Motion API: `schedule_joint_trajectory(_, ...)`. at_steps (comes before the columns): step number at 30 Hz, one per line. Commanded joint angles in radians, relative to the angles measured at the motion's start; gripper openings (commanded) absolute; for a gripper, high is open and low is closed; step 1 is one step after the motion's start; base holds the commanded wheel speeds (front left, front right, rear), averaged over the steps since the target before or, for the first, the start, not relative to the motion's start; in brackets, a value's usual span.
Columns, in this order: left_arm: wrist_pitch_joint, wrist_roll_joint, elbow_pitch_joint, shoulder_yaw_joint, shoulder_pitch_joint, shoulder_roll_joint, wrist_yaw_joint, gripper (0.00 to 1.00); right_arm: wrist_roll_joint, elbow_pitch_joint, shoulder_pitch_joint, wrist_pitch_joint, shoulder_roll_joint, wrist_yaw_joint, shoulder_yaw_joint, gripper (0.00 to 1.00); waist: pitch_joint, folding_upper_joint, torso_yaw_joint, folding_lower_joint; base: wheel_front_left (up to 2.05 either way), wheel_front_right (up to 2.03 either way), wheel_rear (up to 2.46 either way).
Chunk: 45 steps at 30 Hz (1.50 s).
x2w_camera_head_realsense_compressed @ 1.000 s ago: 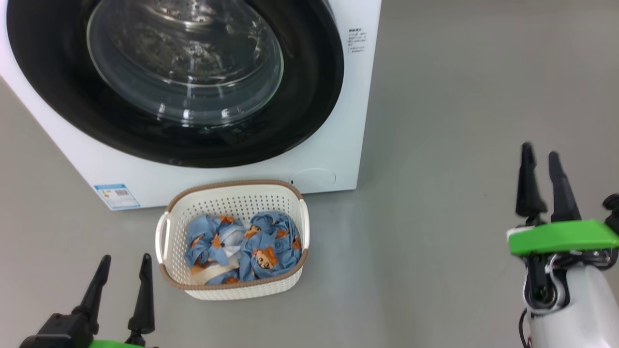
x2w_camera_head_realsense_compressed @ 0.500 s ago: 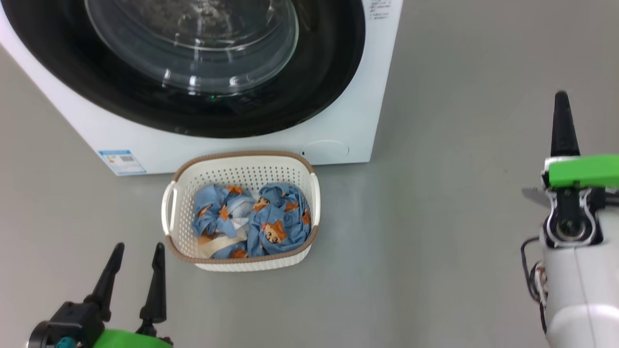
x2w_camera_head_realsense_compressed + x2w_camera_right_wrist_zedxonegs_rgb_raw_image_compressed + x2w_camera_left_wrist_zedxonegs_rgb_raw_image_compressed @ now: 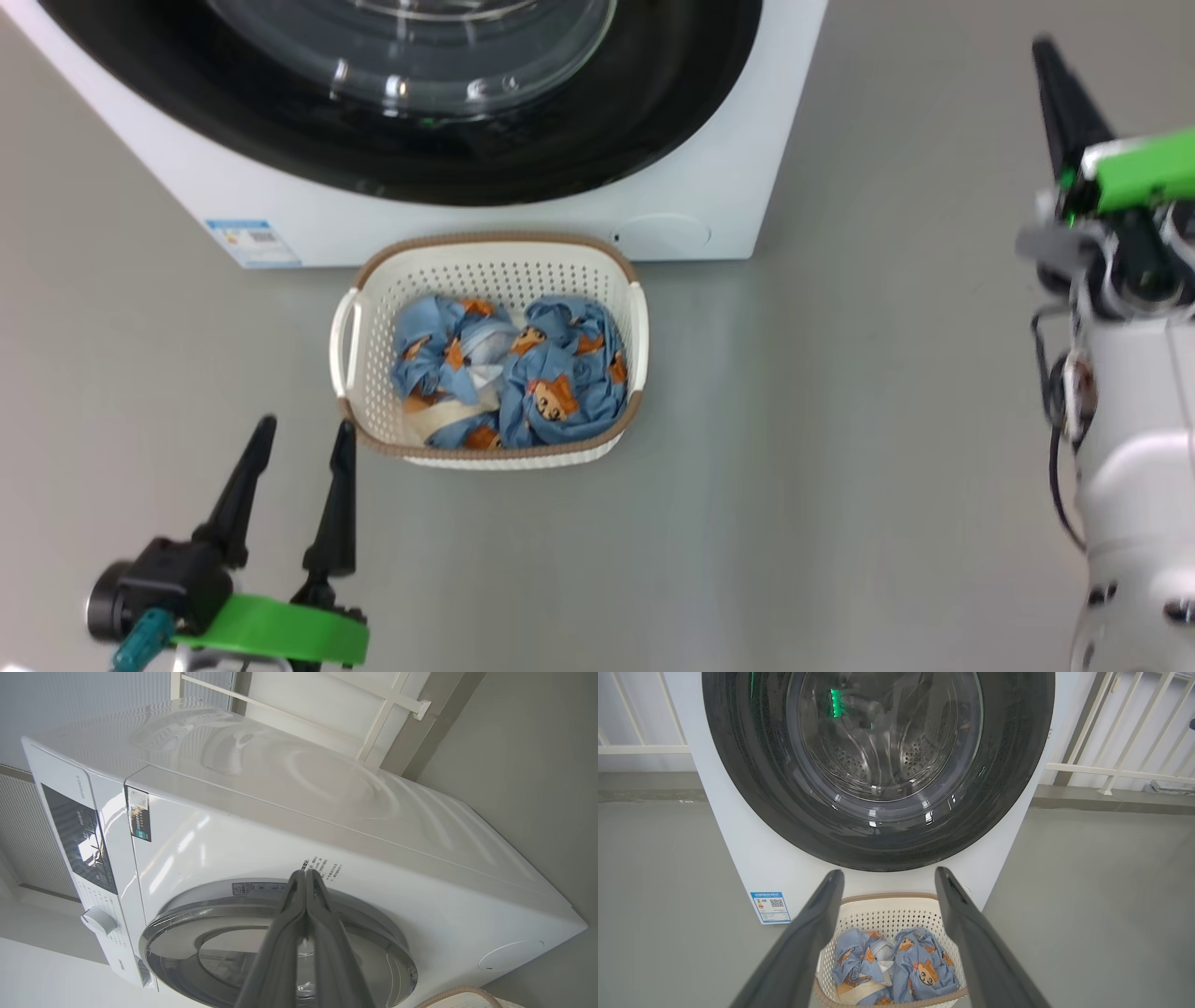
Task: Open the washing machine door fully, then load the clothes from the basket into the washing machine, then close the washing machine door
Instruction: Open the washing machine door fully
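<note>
The left gripper [image 3: 306, 427] holds tapered dark fingers apart beside the perforated cream plastic basket [image 3: 504, 273] of crumpled blue printed clothes [image 3: 546, 373]. Behind stands the white washing machine [image 3: 719, 177], its glossy round black door [image 3: 579, 154] slightly ajar. The right gripper [image 3: 1046, 51] is pinched together, empty.

I see my left gripper [image 3: 888, 871] spread wide, aimed at the washing machine [image 3: 752, 858]. Its door [image 3: 878, 849] is slightly ajar. The basket [image 3: 887, 899] of clothes [image 3: 896, 970] sits just in front of the washing machine.

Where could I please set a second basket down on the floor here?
Bare grey floor lies right of the basket, between it and the right hand, and left of it, beyond the left hand. Crowded: the basket stands close to the washing machine.
</note>
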Motion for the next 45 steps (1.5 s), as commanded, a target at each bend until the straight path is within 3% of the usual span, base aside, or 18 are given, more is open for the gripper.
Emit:
schedule_joint_trajectory(1, -0.012, -0.007, -0.039, 0.026, -0.041, 0.014, -0.003, 1.0, 0.013, -0.01, -0.064, 0.025, 0.007, -0.001, 0.008, 0.0, 0.03, -0.0001, 0.022, 0.0, 0.0, 0.0, 0.0)
schedule_joint_trajectory(7, -0.012, -0.004, -0.075, 0.015, -0.072, 0.007, -0.003, 1.0, -0.004, 0.098, -0.221, 0.097, 0.0, -0.001, -0.001, 0.0, 0.084, -0.0001, 0.049, 0.0, 0.0, 0.0, 0.0)
schedule_joint_trajectory(22, -0.012, -0.031, -0.077, -0.026, -0.143, -0.018, -0.003, 1.0, -0.133, 0.339, -0.496, 0.121, -0.017, -0.001, -0.011, 0.0, 0.211, -0.0001, 0.119, 0.0, 0.0, 0.0, 0.0)
schedule_joint_trajectory(45, -0.012, -0.064, -0.088, -0.104, -0.247, -0.039, -0.003, 1.0, -0.237, 0.465, -0.681, 0.108, 0.0, -0.001, 0.006, 0.0, 0.335, -0.0001, 0.194, 0.0, 0.0, 0.0, 0.0)
